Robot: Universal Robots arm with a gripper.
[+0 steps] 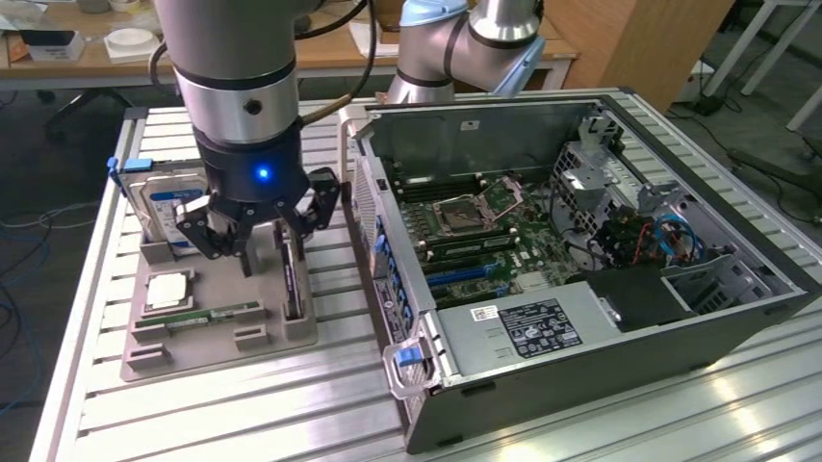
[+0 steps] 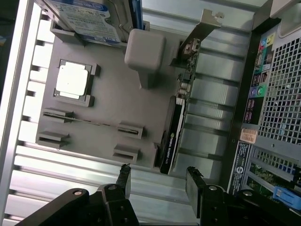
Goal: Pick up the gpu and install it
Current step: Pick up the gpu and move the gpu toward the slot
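The graphics card (image 1: 293, 284) (image 2: 175, 129) is a thin black board standing on its long edge in a slot of a grey tray (image 1: 218, 351) (image 2: 117, 99). White lettering runs along its dark edge, and a grey metal bracket sticks out at one end next to a patch of green board. The pincer (image 1: 257, 236) (image 2: 159, 175) hangs over the tray close to the card, its jaws spread wide and gripping nothing.

In the exterior view, a silver hard drive (image 1: 167, 204) (image 2: 89, 21) with a blue-and-white label stands at about ten o'clock from the card. A square silver chip (image 1: 169, 289) (image 2: 72, 79) lies at nine o'clock, and a narrow green memory stick (image 1: 212, 316) (image 2: 89, 121) at about eight. At three o'clock from the tray, just beside it, an open computer case (image 1: 719, 289) (image 2: 277, 94) lies on its side with its main board and cables showing. Its perforated back panel faces the tray.

Everything rests on a ribbed aluminium tabletop (image 1: 257, 419) (image 2: 70, 165). At twelve o'clock behind it stand a wooden desk (image 1: 77, 60) and a wooden cabinet (image 1: 642, 38).
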